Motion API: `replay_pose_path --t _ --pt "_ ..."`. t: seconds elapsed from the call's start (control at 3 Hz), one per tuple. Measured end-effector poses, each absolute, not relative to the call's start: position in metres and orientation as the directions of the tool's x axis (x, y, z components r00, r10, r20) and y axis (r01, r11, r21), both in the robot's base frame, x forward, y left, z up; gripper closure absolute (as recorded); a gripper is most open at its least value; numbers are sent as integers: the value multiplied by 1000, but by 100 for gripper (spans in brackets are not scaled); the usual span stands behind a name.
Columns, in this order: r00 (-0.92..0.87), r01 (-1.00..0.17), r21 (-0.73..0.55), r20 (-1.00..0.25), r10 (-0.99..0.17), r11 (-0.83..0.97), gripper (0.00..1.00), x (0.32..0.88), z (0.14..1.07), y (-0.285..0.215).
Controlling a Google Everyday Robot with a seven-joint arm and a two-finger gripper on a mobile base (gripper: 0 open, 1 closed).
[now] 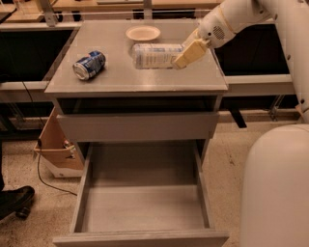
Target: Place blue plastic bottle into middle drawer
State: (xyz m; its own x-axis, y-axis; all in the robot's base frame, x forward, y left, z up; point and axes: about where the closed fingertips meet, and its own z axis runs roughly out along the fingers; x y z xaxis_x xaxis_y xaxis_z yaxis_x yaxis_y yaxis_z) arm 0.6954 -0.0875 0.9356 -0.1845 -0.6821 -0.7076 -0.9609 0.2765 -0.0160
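While a white robot arm [241, 14] stretches in from the upper right, its gripper [186, 54] sits over the right part of a grey table [145, 79]. The tan fingers [189, 51] are clamped on the right end of the blue plastic bottle [155, 55]. Only the near finger shows plainly, lying across the front of the bottle. The bottle lies on its side, pointing left, with its blue-and-white label facing the camera. It sits low over the middle of the table, and I cannot tell whether it touches the surface.

Just beyond the bottle, at the far edge, stands a small pale bowl [143, 33]. Well to the left lies a dented blue can [89, 64], also on its side.

Below the table, a flat grey upper drawer [137, 126] is closed. Under it the middle drawer [145, 207] is pulled out toward the camera, showing its bare grey floor and thin side walls.

On the floor to the left sits a cardboard box [55, 144], with a dark shoe [14, 200] nearer the camera. The robot's rounded white base [277, 188] fills the near right corner.
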Motion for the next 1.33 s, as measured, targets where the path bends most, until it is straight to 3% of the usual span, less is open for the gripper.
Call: replay_pose_path --t 1.0,1.33 --pt "-190 -963 0 -710 -678 270 100 689 930 -84" --pt "-125 -945 -120 -727 -675 305 100 650 972 -101"
